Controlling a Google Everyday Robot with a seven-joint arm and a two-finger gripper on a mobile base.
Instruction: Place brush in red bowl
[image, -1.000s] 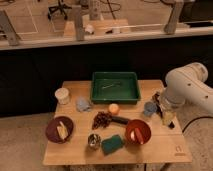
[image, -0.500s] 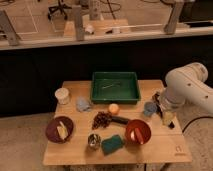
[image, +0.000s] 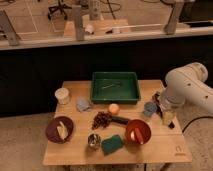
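Wooden table (image: 165, 149): gripper (image: 160, 103) at right edge (fingers released, spread); red bowl (image: 129, 131) near front edge, bare wood beside.

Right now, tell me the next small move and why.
Probably swing the gripper over toward the brush: it hangs at the right edge of the table, while the brush lies untouched between the grapes and the red bowl.
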